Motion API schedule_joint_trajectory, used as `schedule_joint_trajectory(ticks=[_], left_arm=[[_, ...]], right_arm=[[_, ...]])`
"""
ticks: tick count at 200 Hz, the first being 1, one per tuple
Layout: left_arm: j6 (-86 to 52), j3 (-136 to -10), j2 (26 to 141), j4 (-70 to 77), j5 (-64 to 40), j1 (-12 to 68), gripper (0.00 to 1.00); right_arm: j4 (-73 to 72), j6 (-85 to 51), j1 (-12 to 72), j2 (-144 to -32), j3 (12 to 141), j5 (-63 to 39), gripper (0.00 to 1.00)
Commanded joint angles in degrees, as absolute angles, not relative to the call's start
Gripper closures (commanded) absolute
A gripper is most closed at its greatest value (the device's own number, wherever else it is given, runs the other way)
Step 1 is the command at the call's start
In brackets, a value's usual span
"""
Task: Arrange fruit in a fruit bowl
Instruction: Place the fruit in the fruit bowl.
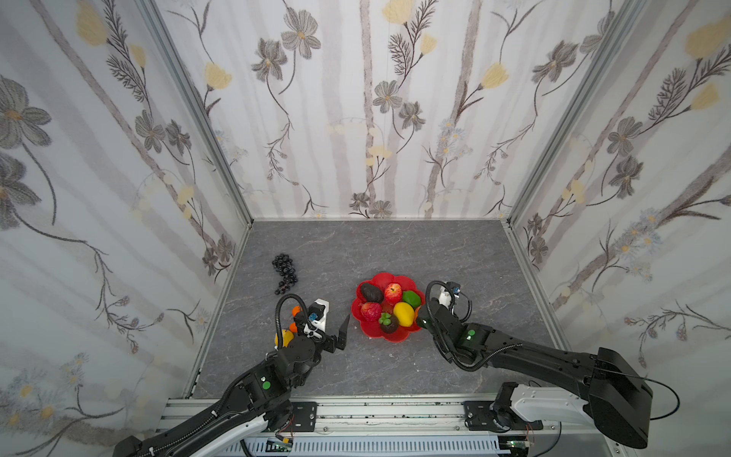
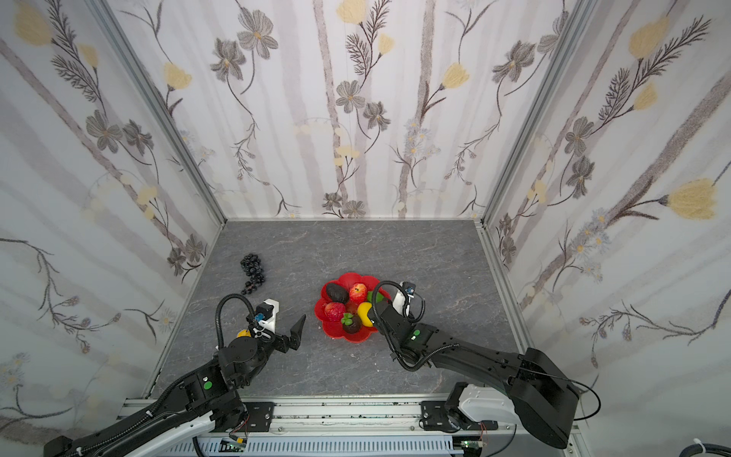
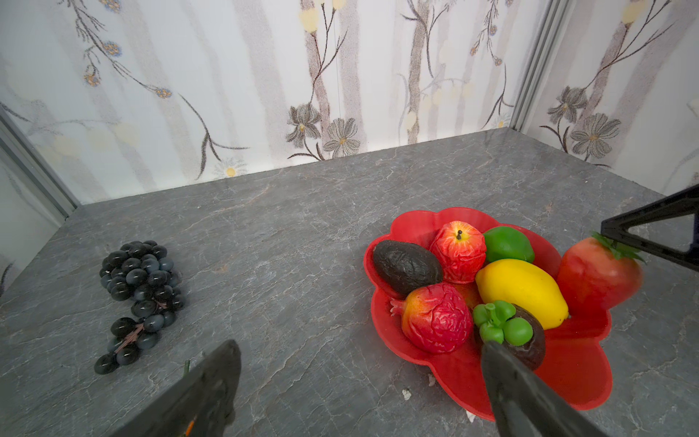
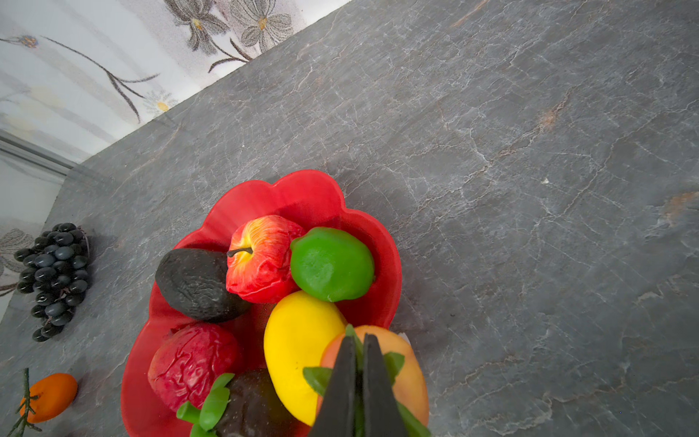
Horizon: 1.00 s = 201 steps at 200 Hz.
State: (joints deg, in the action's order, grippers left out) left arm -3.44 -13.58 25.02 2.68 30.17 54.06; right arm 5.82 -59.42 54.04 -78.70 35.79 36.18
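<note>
Closest in the left wrist view, the left gripper (image 3: 359,350) stands spread wide with nothing between its fingers. Just to its left, partly hidden by the wrist, small oranges (image 1: 296,311) lie on the grey surface (image 1: 395,245). Ahead of it and to the left, well apart, rests the black grape bunch (image 1: 284,269).

To its right, near its right fingertip but apart from it, sits the red fruit bowl (image 1: 379,279). Inside are an avocado (image 1: 371,292), an apple (image 1: 392,292), a lime (image 1: 411,298), a lemon (image 1: 403,313), a bumpy red pomegranate (image 1: 371,311) and a dark mangosteen (image 1: 389,321).

At the bowl's right side, the right gripper (image 4: 357,340) is pressed together on the green leaf cap of a peach (image 3: 597,276), which hangs at the rim just beside the lemon.
</note>
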Motion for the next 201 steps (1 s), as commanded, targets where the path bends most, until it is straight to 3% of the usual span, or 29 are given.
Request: schedule_joint_trajectory(ticks=[1, 167, 201], left_arm=[[-4.3, -13.4, 24.6, 3.2, 30.4, 53.9, 0.00], [-4.3, -13.3, 23.9, 2.9, 30.3, 53.8, 0.00], [-4.3, -13.3, 24.0, 3.0, 30.1, 53.7, 0.00]], right_arm=[[6.4, -60.7, 54.1, -79.7, 36.7, 36.8, 1.00], [5.6, -58.0, 51.9, -84.6, 39.4, 32.0, 0.89], [6.0, -57.6, 51.9, -83.9, 39.5, 32.3, 0.80]])
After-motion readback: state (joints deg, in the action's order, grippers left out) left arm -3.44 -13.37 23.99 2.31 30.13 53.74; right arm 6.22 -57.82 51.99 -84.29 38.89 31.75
